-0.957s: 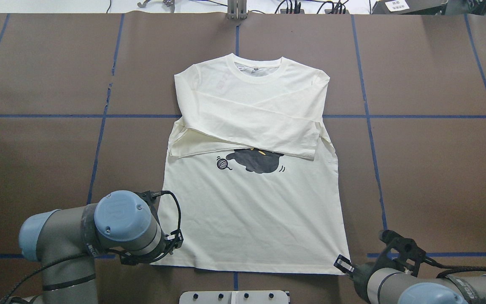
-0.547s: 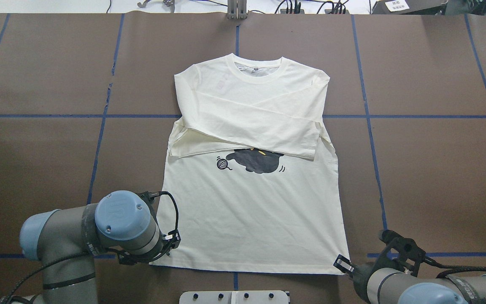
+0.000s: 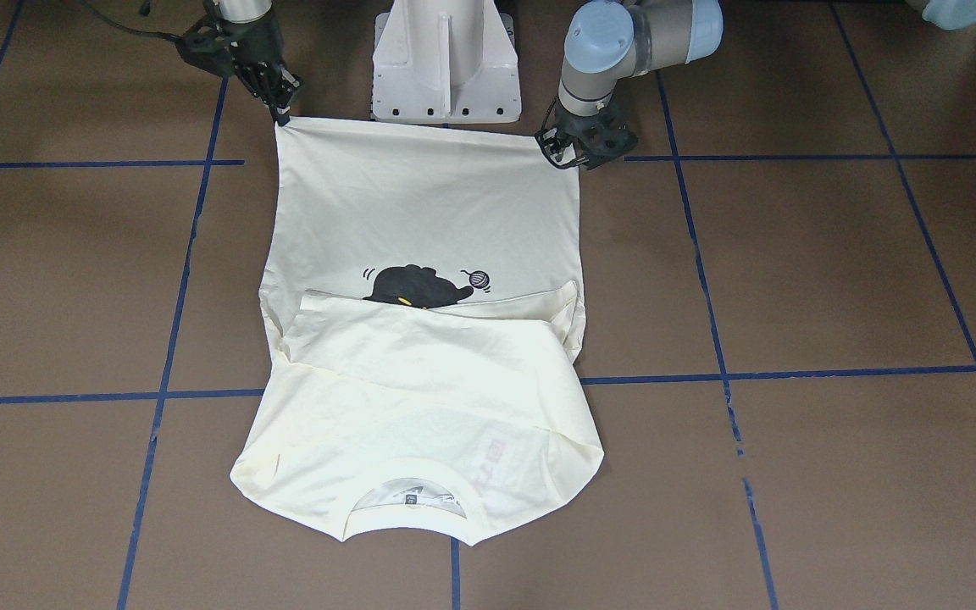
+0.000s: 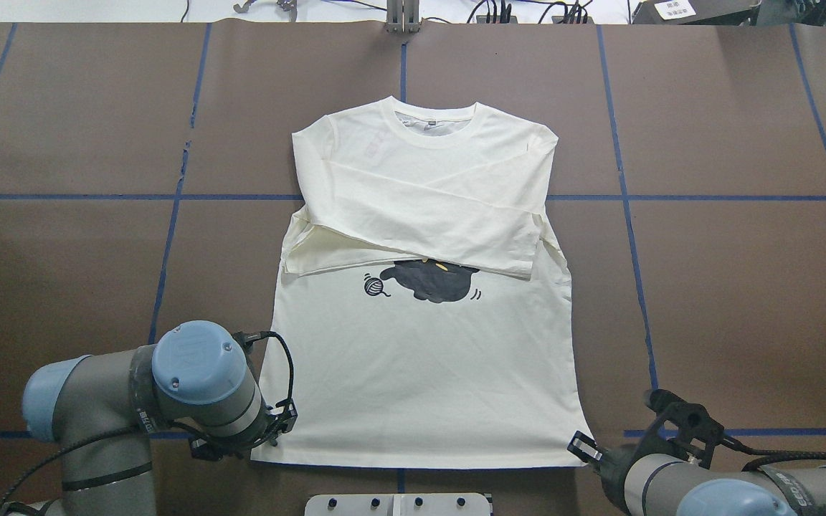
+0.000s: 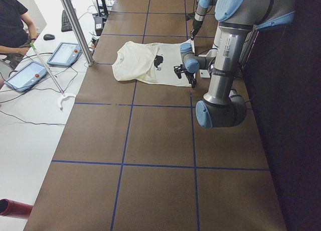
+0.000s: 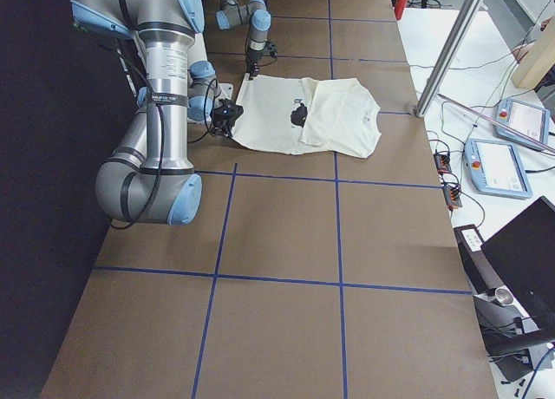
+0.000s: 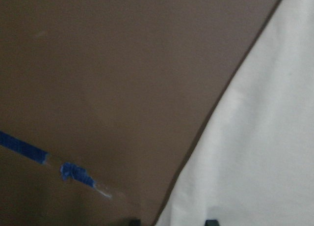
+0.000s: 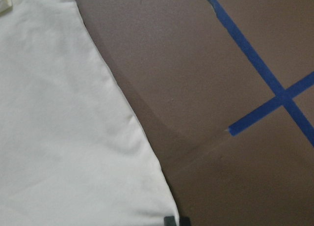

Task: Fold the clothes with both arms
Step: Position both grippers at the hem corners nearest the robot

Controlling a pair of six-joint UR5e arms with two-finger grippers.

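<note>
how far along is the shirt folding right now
Done: both sleeves lie folded across the chest of the shirt. In hand: the left gripper and right gripper sit at the two corners of the hem, only the right one pinching its corner, the left one part open. Left: the lower half lies flat, so the hem is not yet carried up to the collar, nor any further fold made.

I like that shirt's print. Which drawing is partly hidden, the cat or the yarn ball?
The black cat: a folded sleeve of the shirt lies over part of it, while the yarn ball beside it shows whole.
</note>
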